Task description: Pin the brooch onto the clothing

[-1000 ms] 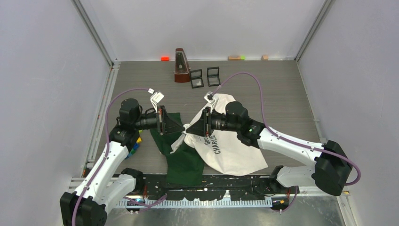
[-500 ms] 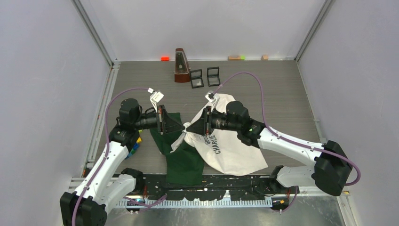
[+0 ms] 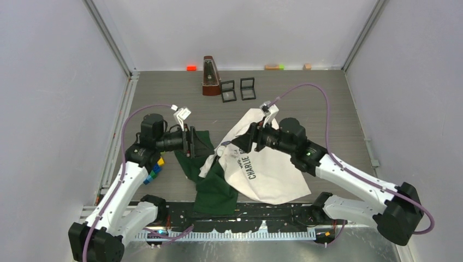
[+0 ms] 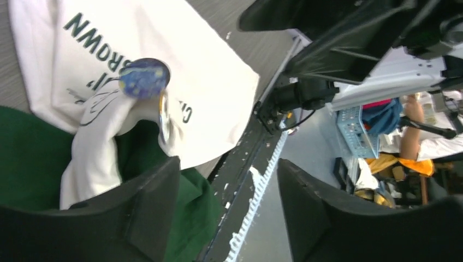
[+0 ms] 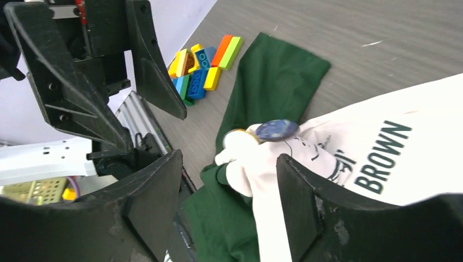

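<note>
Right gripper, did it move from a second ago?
Yes. The right gripper backed away rightward; its wrist now sits right of the black frames, not below them.

The T-shirt (image 5: 437, 109) is seen as matt cloth, the brooch (image 5: 277, 129) as glossy, the table (image 5: 355, 33) as wood-grained.
</note>
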Available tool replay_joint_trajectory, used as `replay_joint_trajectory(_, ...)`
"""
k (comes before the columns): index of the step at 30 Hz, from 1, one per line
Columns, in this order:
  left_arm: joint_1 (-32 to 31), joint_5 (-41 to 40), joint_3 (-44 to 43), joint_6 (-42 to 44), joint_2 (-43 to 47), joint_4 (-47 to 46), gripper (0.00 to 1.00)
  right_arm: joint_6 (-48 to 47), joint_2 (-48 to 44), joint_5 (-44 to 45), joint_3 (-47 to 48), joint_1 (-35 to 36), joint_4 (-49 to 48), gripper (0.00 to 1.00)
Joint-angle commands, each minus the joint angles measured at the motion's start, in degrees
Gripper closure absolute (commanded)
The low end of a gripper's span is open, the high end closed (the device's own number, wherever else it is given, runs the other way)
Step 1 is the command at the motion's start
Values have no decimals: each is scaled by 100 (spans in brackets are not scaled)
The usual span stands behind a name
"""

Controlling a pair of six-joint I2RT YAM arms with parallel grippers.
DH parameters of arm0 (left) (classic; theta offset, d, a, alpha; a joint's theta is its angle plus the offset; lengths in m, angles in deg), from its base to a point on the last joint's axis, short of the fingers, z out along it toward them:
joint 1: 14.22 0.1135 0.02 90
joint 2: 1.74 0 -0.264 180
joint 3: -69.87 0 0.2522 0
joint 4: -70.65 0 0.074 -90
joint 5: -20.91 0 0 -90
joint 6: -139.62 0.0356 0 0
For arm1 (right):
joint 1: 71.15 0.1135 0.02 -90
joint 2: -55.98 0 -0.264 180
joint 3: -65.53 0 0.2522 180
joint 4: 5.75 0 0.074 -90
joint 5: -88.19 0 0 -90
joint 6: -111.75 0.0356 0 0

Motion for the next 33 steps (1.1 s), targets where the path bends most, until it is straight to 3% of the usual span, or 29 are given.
replay_joint_trajectory(1, 108, -621, -456, 239, 126, 675, 23, -718, -674, 1028, 190, 28, 740, 28)
replay_joint_trajectory(7, 394, -1926, -805, 208, 271, 1201, 3, -1410, -604, 2552, 895, -221, 2407, 15)
replay_joint_trajectory(10, 506, -3132, -989, 135, -111, 1751, 0, -1498, -9, 2659, 1247, -649, 2876, 14)
replay_joint_trajectory(14, 714, -4391, -966, -53, -765, 2123, 0, -1509, 956, 2369, 1673, -1419, 2804, 14)
replay_joint_trajectory(18, 956, -4833, -618, -358, -1045, 1634, 0, -1559, 2090, 1973, 2181, -2157, 2591, 17)
replay_joint_trajectory(25, 1063, -5394, -161, -834, -1695, 876, 0, -1873, 3925, 1797, 3274, -2601, 2542, 19)
replay_joint_trajectory(33, 1062, -5750, -274, -796, -2540, 653, 1, -1987, 5049, 950, 4347, -2912, 2793, 22)
